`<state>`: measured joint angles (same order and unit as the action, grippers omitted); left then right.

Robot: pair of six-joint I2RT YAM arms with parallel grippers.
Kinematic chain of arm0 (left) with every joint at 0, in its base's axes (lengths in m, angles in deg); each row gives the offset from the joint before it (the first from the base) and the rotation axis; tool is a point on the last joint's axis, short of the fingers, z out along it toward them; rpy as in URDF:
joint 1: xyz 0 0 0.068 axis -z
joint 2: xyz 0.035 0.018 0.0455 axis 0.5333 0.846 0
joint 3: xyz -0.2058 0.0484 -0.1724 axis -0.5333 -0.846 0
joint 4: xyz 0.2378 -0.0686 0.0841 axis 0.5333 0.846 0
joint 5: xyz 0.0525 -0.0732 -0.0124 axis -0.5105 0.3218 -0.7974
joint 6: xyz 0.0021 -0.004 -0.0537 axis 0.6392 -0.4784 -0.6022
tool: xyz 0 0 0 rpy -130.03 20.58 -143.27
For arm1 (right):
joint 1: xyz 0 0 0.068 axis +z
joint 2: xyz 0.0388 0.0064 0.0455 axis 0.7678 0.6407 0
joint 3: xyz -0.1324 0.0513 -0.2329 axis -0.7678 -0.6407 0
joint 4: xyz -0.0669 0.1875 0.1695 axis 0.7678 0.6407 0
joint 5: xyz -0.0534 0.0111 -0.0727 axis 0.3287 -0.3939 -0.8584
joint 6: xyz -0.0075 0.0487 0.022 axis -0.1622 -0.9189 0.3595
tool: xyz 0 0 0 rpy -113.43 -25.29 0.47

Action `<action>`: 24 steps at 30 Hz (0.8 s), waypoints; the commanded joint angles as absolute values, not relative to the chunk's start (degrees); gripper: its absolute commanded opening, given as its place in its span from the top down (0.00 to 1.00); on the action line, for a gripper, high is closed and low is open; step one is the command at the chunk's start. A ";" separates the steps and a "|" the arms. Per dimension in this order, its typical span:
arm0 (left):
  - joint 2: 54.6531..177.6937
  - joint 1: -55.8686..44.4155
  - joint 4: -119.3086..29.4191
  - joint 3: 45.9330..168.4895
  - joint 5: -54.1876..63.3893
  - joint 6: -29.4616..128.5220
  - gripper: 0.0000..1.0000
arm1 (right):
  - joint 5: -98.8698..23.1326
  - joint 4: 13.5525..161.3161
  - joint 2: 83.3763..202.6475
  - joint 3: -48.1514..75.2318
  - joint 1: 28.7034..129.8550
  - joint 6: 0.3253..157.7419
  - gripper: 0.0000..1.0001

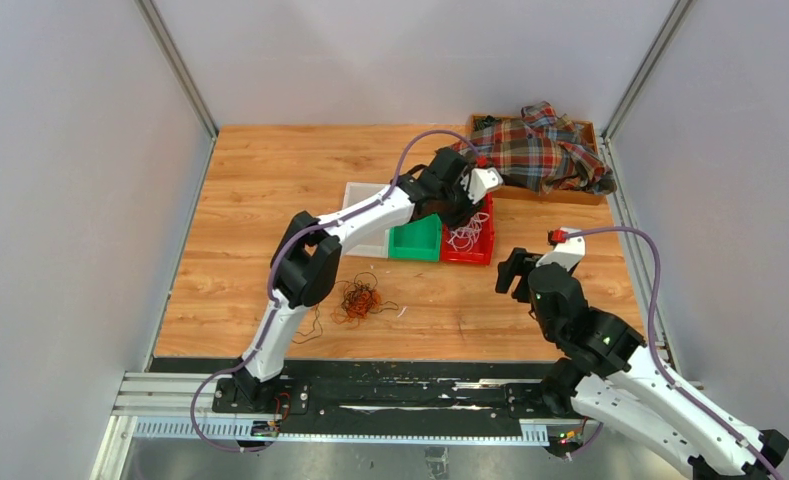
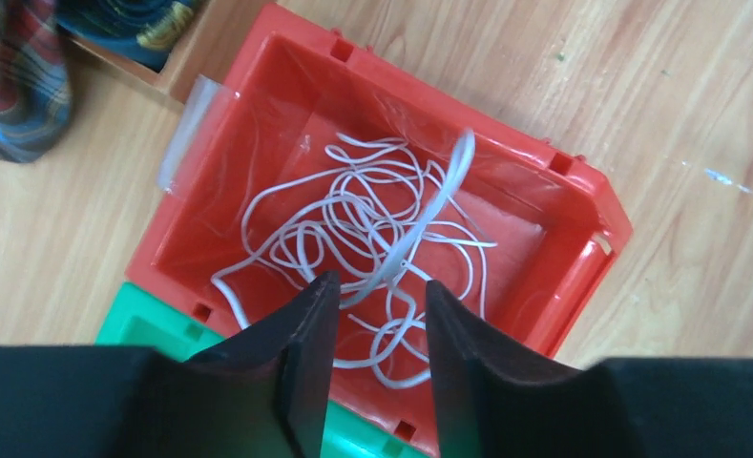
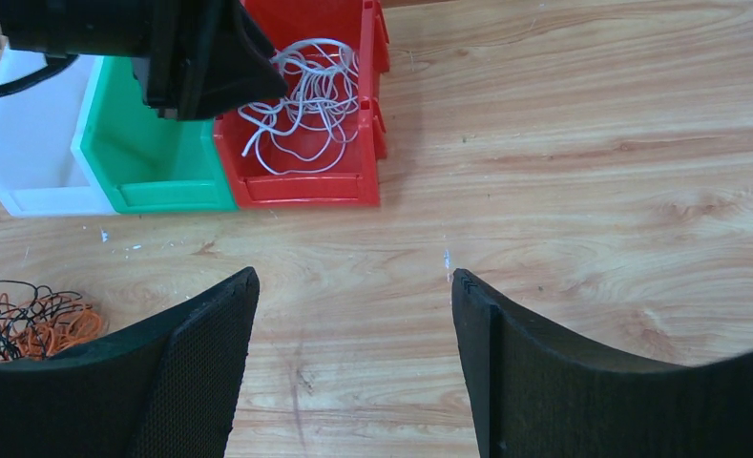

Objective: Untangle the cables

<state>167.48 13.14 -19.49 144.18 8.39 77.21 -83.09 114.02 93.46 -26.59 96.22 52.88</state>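
Observation:
Several loose white cables (image 2: 353, 210) lie in the red bin (image 2: 582, 181). My left gripper (image 2: 380, 286) hangs open right above it. One blurred white cable (image 2: 439, 196) runs from the tip of its left finger down into the bin; no pinch shows. A tangle of orange and black cables (image 1: 358, 298) lies on the wooden table in front of the bins, also at the left edge of the right wrist view (image 3: 38, 320). My right gripper (image 3: 353, 277) is open and empty over bare wood, right of the tangle and in front of the red bin (image 3: 305, 186).
A green bin (image 1: 415, 240) and a white bin (image 1: 365, 215) stand in a row left of the red bin (image 1: 482, 250). A wooden box with a plaid cloth (image 1: 540, 150) sits at the back right. Grey walls enclose the table.

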 commanded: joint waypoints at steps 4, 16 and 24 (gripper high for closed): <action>166.94 13.41 -14.52 148.23 6.85 76.65 0.35 | -83.28 115.73 93.17 -24.37 94.97 53.40 0.26; 149.51 8.72 3.55 145.95 11.77 80.49 0.03 | -79.52 113.25 99.95 -20.33 94.66 55.49 0.26; 129.49 0.74 13.79 122.40 16.38 90.75 0.00 | -67.39 105.22 110.56 -20.16 94.61 56.92 0.24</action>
